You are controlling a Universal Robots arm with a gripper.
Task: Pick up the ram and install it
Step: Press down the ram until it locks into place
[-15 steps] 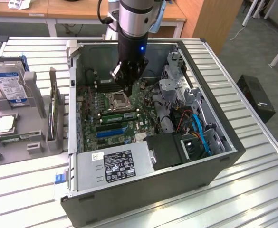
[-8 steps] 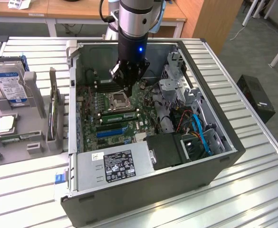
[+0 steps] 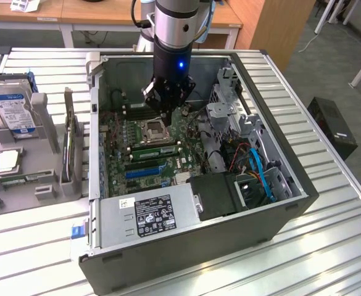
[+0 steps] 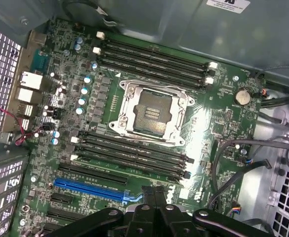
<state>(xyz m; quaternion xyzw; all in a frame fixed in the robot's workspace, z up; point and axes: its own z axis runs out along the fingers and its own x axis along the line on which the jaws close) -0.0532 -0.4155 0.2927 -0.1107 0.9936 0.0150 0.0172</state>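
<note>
Ram (image 3: 26,179): a thin green stick lying flat in the grey parts tray (image 3: 44,191) on the table, at about 9 o'clock from the open computer case (image 3: 186,259) in the exterior view; the hard drive (image 3: 10,108) stands at its 12 o'clock and an upright green card (image 3: 70,145) at its 2 o'clock. Gripper (image 3: 168,112) well apart from the ram, at the ram's 2 o'clock, fingers clenched together and grasping nothing. It hangs inside the case over the motherboard (image 4: 223,123), just at 12 o'clock of the bare processor socket (image 3: 153,131).
</note>
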